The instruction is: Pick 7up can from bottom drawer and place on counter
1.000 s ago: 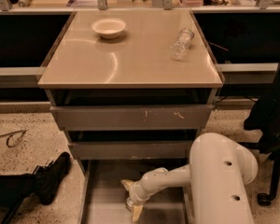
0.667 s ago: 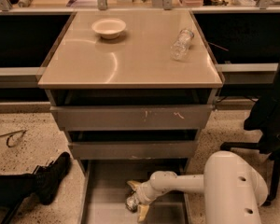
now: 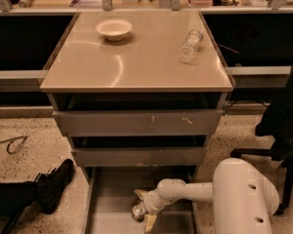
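Lower centre: our gripper (image 3: 143,208) pointed left inside the bottom drawer (image 3: 107,199), 7up can (image 3: 136,212) at its tip; it was open, not gripping the can.

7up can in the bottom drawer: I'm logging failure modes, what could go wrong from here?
1. The gripper sits at the 7up can in the bottom drawer, just below the middle drawer front; a straight lift might hit it.
2. On the counter, a plastic bottle lies on its side; placing nearby might set it rolling.
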